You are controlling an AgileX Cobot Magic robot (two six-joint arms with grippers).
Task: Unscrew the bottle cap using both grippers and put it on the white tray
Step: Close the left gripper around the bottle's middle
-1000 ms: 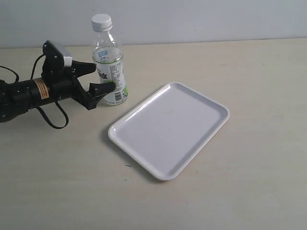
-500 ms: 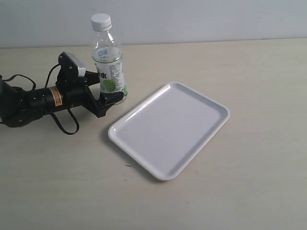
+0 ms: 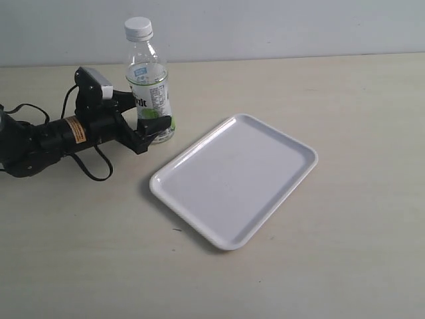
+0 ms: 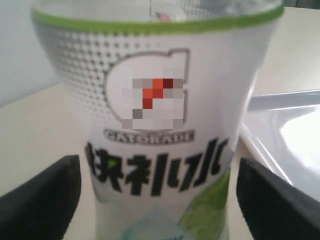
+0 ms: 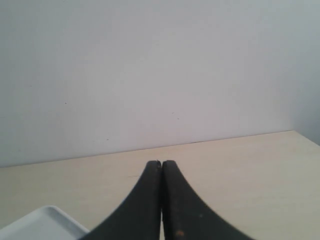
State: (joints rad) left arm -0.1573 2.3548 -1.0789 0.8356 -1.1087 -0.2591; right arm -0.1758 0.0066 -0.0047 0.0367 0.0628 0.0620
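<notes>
Pale beige table [image 3: 319, 266] fills your view, and nearest to you lies the white tray [image 3: 234, 179], flat and turned at an angle. Just behind its left corner the bottle [image 3: 151, 100] stands upright, the bottle cap [image 3: 138, 27] sitting on its neck. Your left gripper [image 3: 147, 110] has its jaws spread on both sides of the label, a small gap at each side, so it grasps nothing. Your right gripper [image 5: 161, 200] is clenched on nothing. Farthest is a plain wall [image 3: 279, 26].
</notes>
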